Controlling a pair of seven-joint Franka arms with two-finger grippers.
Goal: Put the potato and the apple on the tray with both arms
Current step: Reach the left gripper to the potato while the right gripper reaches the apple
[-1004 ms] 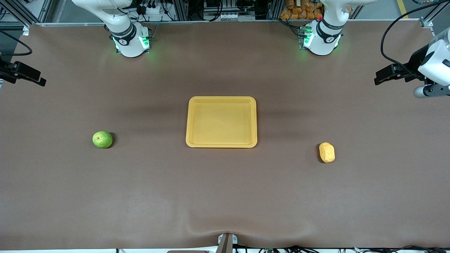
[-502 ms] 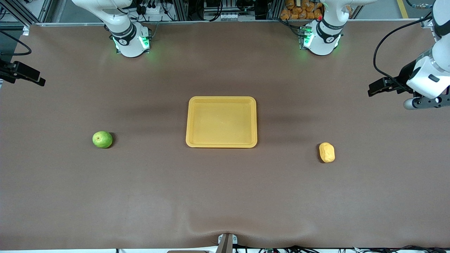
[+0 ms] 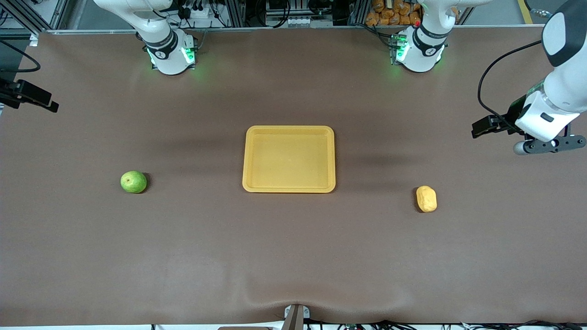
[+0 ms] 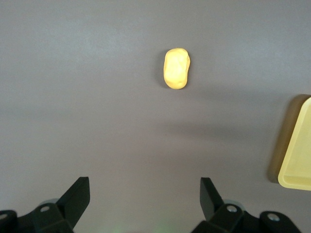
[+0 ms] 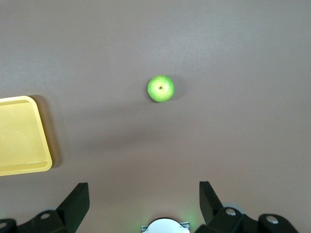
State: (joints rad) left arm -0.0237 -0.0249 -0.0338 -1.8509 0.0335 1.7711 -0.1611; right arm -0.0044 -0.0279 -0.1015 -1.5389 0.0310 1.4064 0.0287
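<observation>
The yellow tray (image 3: 289, 129) lies in the middle of the table with nothing in it. The green apple (image 3: 133, 182) sits on the table toward the right arm's end. The yellow-tan potato (image 3: 426, 199) lies toward the left arm's end. My left gripper (image 3: 479, 128) is open and empty, up in the air over the table at its own end. Its wrist view shows the potato (image 4: 176, 68) ahead of the open gripper (image 4: 144, 196) and a corner of the tray (image 4: 299, 145). My right gripper (image 3: 49, 104) is open and empty over its table end. Its wrist view shows the apple (image 5: 161, 89), the tray (image 5: 22, 136) and the open gripper (image 5: 144, 196).
The brown table cover (image 3: 293, 256) bears only the tray, apple and potato. The arm bases (image 3: 170, 52) stand along the table edge farthest from the front camera. A small mount (image 3: 296, 316) sits at the nearest edge.
My left arm has swung down and inward from the table's end, toward the potato's side. My right gripper has barely moved. Apple, potato and tray have not moved.
</observation>
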